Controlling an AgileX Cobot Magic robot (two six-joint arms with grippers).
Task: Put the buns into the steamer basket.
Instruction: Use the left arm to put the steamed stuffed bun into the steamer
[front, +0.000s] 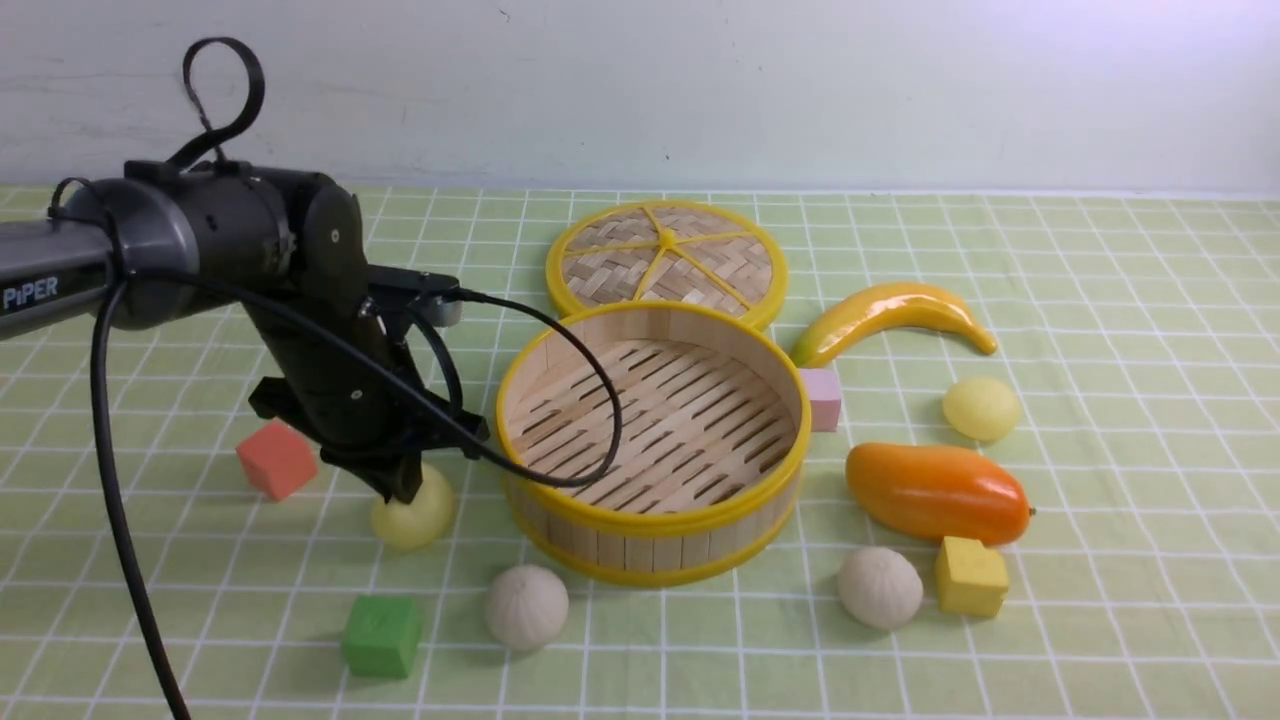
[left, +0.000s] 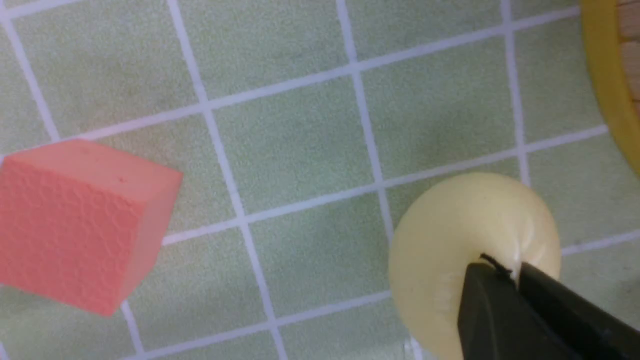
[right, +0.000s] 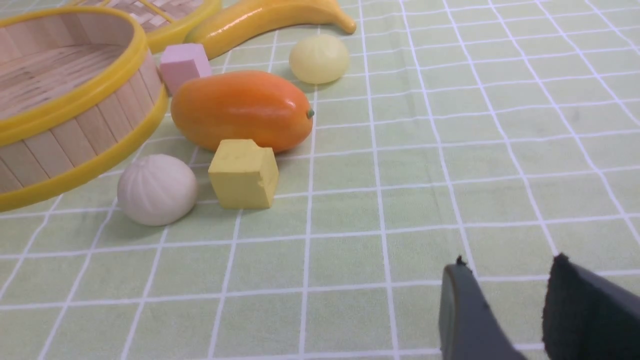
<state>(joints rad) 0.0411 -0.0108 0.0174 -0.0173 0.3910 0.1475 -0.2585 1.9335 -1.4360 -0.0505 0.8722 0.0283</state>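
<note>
Left gripper (front: 405, 488) is being clamped on the lower-left pale yellow bun (front: 425, 515); a slow lift over the steamer basket (front: 650, 522) rim is being advised.

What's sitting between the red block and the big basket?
A pale yellow bun, pinched by the left pincer. The front view shows it.

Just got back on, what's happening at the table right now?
The left gripper is shut on a yellow bun that sits on the cloth beside the basket. The basket holds nothing. The other yellow bun and two white buns lie on the cloth around it. The right gripper is open and holds nothing.
</note>
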